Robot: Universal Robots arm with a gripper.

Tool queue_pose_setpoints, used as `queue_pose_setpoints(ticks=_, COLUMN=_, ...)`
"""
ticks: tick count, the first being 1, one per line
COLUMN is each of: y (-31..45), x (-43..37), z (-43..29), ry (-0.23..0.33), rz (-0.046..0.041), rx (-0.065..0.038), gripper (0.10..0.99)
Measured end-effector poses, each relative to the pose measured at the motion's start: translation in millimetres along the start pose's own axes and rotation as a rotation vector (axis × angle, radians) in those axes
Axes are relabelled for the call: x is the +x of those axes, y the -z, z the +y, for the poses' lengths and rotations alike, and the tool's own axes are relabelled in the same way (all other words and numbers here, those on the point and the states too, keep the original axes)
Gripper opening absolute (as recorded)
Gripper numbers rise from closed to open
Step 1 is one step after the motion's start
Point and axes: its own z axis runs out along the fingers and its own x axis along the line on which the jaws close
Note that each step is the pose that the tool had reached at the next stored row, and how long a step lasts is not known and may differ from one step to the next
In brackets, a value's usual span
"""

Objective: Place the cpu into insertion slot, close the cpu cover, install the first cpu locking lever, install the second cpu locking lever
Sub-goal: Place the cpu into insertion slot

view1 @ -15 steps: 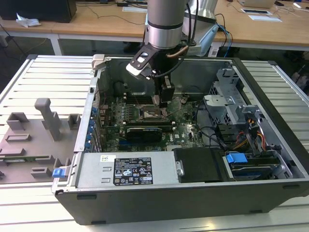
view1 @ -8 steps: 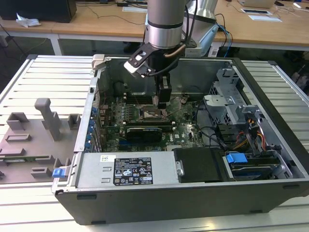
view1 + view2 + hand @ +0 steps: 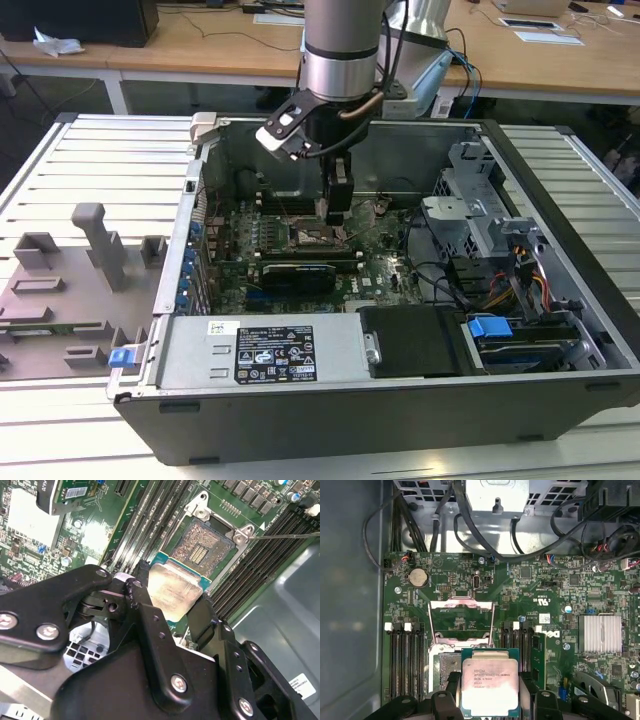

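The cpu [image 3: 487,685], a small square chip with a dull silver top, is clamped at its two sides between my black fingers [image 3: 527,692]. My gripper [image 3: 489,690] is shut on it. In the second wrist view the cpu [image 3: 172,592] hangs just off one corner of the open insertion slot [image 3: 202,542], whose gold contacts are bare. The cpu cover [image 3: 461,602], a thin metal frame with a square window, stands hinged open beside the slot [image 3: 442,667]. A thin wire lever [image 3: 285,536] sticks out sideways from the slot. In the exterior view my gripper [image 3: 337,210] hovers low over the motherboard inside the open computer case [image 3: 540,400].
Black memory slots [image 3: 405,655] flank the slot on both sides. A finned heat sink [image 3: 600,632] and black cables [image 3: 440,525] are nearby. The metal drive cage [image 3: 480,200] and a power supply [image 3: 265,355] crowd the case. Grey fixtures [image 3: 100,245] stand on the table at the exterior view's left.
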Motion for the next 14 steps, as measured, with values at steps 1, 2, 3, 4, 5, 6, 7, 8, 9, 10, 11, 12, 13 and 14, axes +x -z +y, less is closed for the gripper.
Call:
queue_pose_setpoints(ticks=1, y=-0.9, x=0.0, z=-0.2, ry=0.000, rz=-0.0002, rx=0.000, gripper=0.545)
queue_pose_setpoints(ticks=2, y=-1.9, x=0.1, z=-0.5, ry=0.000, rz=-0.0002, rx=0.000, gripper=0.545)
queue_pose_setpoints(ticks=3, y=-4.3, x=0.2, z=-0.9, ry=0.000, rz=-0.0003, rx=0.000, gripper=0.545)
queue_pose_setpoints(ticks=4, y=-5.8, x=0.2, z=-1.2, ry=0.000, rz=-0.0011, rx=0.000, gripper=0.545)
queue_pose_setpoints(ticks=5, y=-6.7, x=0.3, z=-1.6, ry=0.000, rz=-0.0014, rx=0.000, gripper=0.545)
queue_pose_setpoints(ticks=6, y=-7.8, x=0.3, z=-1.9, ry=0.000, rz=-0.0015, rx=0.000, gripper=0.545)
queue_pose_setpoints(ticks=7, y=-8.8, x=0.4, z=-2.1, ry=0.000, rz=-0.0014, rx=0.000, gripper=0.545)
queue_pose_setpoints(ticks=8, y=-11.0, x=0.5, z=-2.6, ry=0.000, rz=-0.0015, rx=0.000, gripper=0.545)
queue_pose_setpoints(ticks=9, y=-12.4, x=0.6, z=-2.7, ry=0.000, rz=-0.0014, rx=0.000, gripper=0.545)
queue_pose_setpoints(ticks=10, y=-13.8, x=0.7, z=-2.9, ry=0.000, rz=-0.0015, rx=0.000, gripper=0.545)
queue_pose_setpoints(ticks=11, y=-16.5, x=0.9, z=-3.1, ry=0.000, rz=-0.0015, rx=0.000, gripper=0.545)
queue_pose_setpoints(ticks=12, y=-19.0, x=1.1, z=-3.3, ry=0.000, rz=-0.0015, rx=0.000, gripper=0.545)
queue_pose_setpoints(ticks=13, y=-20.7, x=1.4, z=-3.5, ry=0.000, rz=-0.0014, rx=0.000, gripper=0.545)
queue_pose_setpoints(ticks=14, y=-21.4, x=1.9, z=-3.9, ry=0.000, rz=-0.0015, rx=0.000, gripper=0.545)
